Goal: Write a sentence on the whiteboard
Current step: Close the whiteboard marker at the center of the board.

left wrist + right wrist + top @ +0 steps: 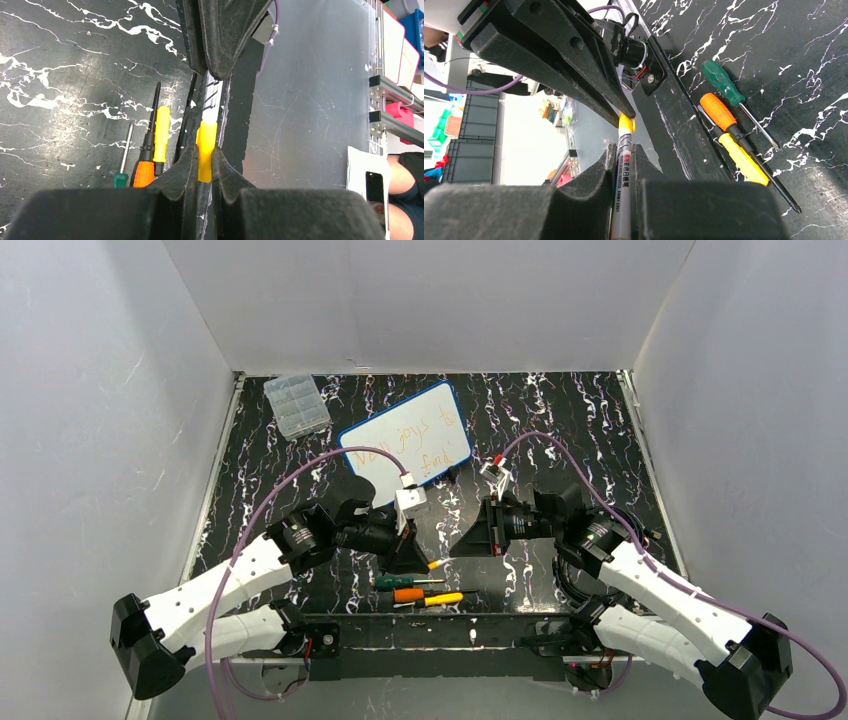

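The whiteboard (pixel 405 430) lies at the far middle of the worktop (pixel 560 430), a little to the left, with one corner turned toward me. The sentence (pixel 400 443) is on it in thin orange, in two lines. As the words are there, I judge the writing is done and this step is closing the marker.

My right fingers (pixel 608 160) are clenched on the white barrel of the marker (pixel 621 175). My left fingers (pixel 190 160) are clenched on its yellow cap (pixel 206 150). I hold it at both ends so that one side can push while the other keeps it straight. The cap touches the end of the barrel, but I cannot tell if it is fully seated.

Both arms are held well above the near middle of the worktop, well apart from the whiteboard. The two wrists point at each other, the left one from the left and the right one from the right, and the fingertips nearly meet. The marker lies almost level between them, above the worktop.

Three screwdrivers (pixel 408 595) lie just on the near side of my fingers. I would keep the marker above them during the push.
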{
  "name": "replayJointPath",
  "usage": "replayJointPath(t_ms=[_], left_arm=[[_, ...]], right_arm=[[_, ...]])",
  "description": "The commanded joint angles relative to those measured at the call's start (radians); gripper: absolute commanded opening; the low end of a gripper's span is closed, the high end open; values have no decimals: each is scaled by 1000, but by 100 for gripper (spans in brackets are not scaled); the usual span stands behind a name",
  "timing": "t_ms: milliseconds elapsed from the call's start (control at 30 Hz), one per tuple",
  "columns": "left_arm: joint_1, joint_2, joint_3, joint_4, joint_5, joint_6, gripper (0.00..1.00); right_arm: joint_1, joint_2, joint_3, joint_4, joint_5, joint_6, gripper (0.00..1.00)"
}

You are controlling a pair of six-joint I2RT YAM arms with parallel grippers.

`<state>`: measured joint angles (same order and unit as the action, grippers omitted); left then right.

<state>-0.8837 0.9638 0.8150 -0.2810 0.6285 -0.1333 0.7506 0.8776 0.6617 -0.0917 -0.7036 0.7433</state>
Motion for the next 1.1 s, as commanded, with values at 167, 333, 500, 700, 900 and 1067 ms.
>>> replayJointPath(t_ms=[167, 333, 500, 700, 900, 1067], left_arm=[[3, 9, 78, 276, -38, -20, 0], [3, 3, 71, 320, -47, -26, 0], [3, 7, 77, 327, -50, -26, 0], [3, 8, 81, 337, -49, -28, 0], [3, 11, 79, 344, -45, -31, 0], [2, 9, 80, 353, -49, -32, 0]], right_arm=[[36, 9, -28, 47, -58, 16, 1], [42, 10, -34, 52, -57, 18, 1], [51, 8, -46, 69, -52, 30, 1], [75, 11, -67, 127, -41, 60, 1], [114, 30, -73, 155, -19, 68, 1], [134, 44, -76, 169, -10, 69, 1]])
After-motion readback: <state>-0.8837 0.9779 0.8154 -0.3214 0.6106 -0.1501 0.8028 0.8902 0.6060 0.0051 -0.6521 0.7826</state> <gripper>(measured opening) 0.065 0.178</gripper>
